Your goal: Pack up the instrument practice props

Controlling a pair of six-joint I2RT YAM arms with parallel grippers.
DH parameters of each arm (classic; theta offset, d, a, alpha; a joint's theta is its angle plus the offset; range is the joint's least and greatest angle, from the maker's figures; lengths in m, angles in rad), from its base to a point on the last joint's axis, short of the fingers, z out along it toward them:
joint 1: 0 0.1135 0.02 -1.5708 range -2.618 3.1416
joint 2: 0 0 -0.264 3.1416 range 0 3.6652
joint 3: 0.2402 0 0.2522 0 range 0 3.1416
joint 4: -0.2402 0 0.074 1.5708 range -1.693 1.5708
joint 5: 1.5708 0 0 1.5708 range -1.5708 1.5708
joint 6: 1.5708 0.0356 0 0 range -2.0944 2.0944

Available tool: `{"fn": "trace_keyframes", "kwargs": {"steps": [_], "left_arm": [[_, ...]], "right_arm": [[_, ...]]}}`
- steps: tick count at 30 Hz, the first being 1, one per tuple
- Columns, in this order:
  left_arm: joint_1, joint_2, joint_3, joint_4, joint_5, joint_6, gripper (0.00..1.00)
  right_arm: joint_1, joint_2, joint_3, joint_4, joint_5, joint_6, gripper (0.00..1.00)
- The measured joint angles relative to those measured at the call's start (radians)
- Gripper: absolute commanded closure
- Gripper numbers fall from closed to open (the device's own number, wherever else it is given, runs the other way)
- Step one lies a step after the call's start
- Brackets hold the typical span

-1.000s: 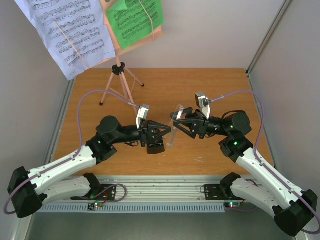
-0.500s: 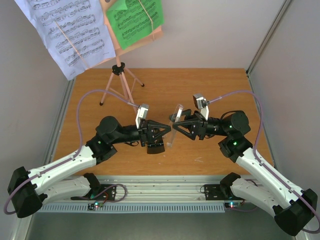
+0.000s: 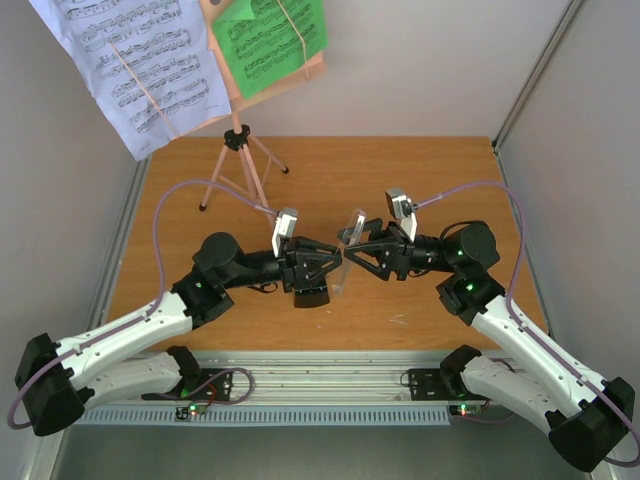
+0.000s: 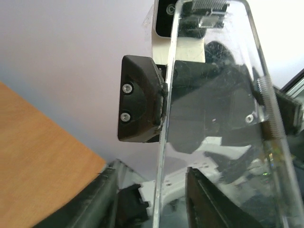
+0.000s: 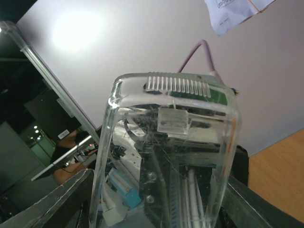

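Slip risk: right gripper (image 3: 352,247) alone clamps clear cover (image 5: 171,156); left gripper (image 3: 333,263) opposite, jaws apart. Any jerk and we drop it.

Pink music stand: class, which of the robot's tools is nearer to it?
Left. The left tool sits just in front and to the right of the pink music stand. The right tool is farther right, gripping the clear cover.
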State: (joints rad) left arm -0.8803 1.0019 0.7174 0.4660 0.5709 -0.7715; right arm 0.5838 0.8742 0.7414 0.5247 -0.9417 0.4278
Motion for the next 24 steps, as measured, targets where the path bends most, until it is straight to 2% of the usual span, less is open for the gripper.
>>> {"fn": "trace_keyframes", "kwargs": {"steps": [3, 7, 12, 19, 24], "left_arm": [[0.0, -0.01, -0.003, -0.036, -0.025, 0.009, 0.23], [0.0, -0.071, -0.041, -0.107, -0.075, 0.043, 0.02], [0.0, -0.2, -0.124, -0.243, -0.181, 0.1, 0.01], [0.0, -0.315, -0.322, -0.414, -0.369, 0.223, 0.01], [0.0, -0.292, -0.485, -0.37, -0.429, 0.296, 0.01]], "right_arm": [[0.0, -0.005, 0.0, -0.036, 0.007, -0.032, 0.5], [0.0, -0.039, 0.004, -0.16, 0.034, -0.118, 0.5], [0.0, -0.117, 0.03, -0.415, 0.122, -0.285, 0.5], [0.0, -0.157, 0.041, -0.621, 0.21, -0.429, 0.5], [0.0, -0.158, 0.041, -0.692, 0.238, -0.475, 0.5]]}}
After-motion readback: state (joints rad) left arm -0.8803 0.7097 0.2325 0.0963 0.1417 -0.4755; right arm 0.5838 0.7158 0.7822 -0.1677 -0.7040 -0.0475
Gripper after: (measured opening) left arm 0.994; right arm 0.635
